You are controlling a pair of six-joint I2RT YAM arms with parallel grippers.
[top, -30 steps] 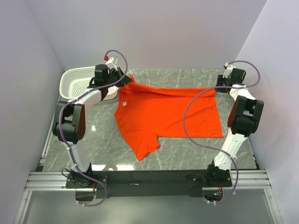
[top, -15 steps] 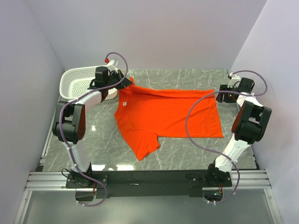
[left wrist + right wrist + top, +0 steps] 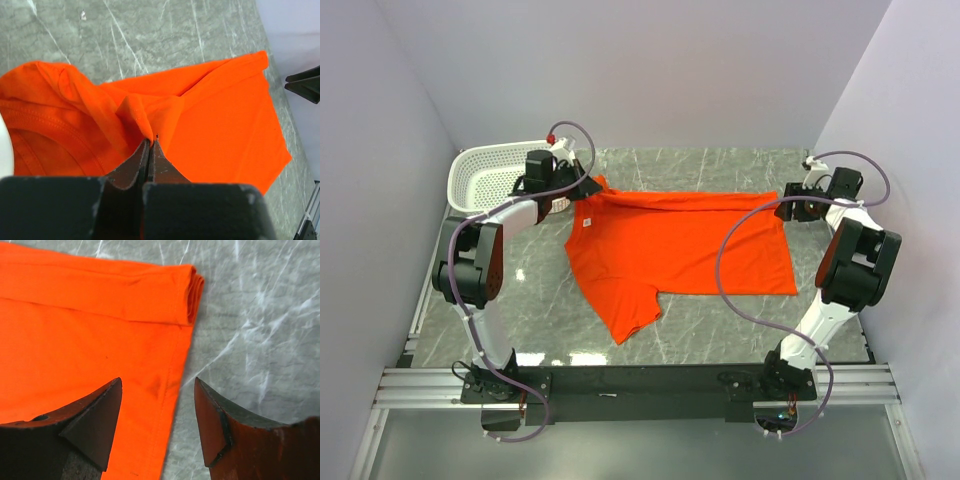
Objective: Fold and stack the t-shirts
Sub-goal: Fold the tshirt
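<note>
Grey marble bench (image 3: 720, 330), white walls (image 3: 620, 70). Orange t-shirt (image 3: 680, 245) spread mid-bench. Left end effector (image 3: 151, 142) clamped on shoulder fold; right end effector (image 3: 157, 385) wide, empty, above hem corner. Risk: skewed fold from one-sided pull.

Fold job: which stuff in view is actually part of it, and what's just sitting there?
In the job:
- orange-red t-shirt
- left pincer, shut on a shirt fold
- right pincer, open over the hem edge

Lying about:
- white perforated basket
</note>
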